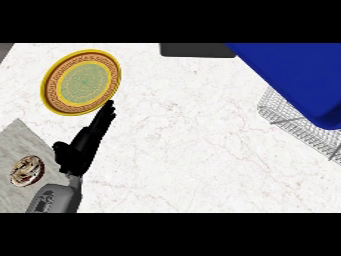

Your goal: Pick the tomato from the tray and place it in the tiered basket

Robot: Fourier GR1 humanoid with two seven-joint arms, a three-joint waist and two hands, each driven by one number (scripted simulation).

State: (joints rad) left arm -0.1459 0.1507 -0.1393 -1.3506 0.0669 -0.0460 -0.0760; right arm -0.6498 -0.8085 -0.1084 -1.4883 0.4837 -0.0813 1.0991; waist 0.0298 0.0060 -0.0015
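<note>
Head view, looking steeply down on a white marble-patterned desk (195, 150). At the lower left edge, the grey forearm (53, 199) of the left arm enters the field and ends in the black left hand (83, 142), whose fingers (103, 116) are extended straight and held close together, pointing up and slightly right; nothing is held, and the thumb juts out to the left near the wrist. To the left of the forearm lies a grey stone-textured slab (7, 150), set at an angle on the desk, and on it rests a small round patterned object in brown and cream (26, 171), possibly a small dish or decorated disc, though its nature cannot be settled from this angle. Beyond the hand, with the fingertips at or just short of its lower rim, lies a round plate with a yellow rim, a brown ornamental band and a green centre (81, 82). At the right, a wire-mesh tiered basket of pale metal (306, 130) stands on the desk, largely covered from above by a large blue body with a rounded corner (306, 75) that fills the upper right. At the far edge, a dark rectangular object (196, 50) is partly shown. The tomato cannot be located; the right hand does not appear.
</note>
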